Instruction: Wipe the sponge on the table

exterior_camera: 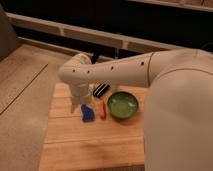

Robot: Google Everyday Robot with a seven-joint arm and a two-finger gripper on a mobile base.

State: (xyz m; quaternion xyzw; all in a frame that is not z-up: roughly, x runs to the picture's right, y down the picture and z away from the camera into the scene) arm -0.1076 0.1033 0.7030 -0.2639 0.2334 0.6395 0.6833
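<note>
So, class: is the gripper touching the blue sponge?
Cannot tell. In the camera view the gripper appears at the left edge of the sponge, but neither contact nor a gap shows plainly.

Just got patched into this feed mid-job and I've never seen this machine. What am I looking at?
The big white shape is the robot's single arm: it comes in from the right, bends at an elbow and points down at the wooden table. Its hand is at the lower end. There is one picture only, looking down over the arm; where the camera sits is not on record. On the table lie a small blue sponge right beside the hand in the picture, a thin orange-red stick, a green bowl and a black striped object. Whether the hand is touching or gripping the sponge cannot be told from this picture.
</note>
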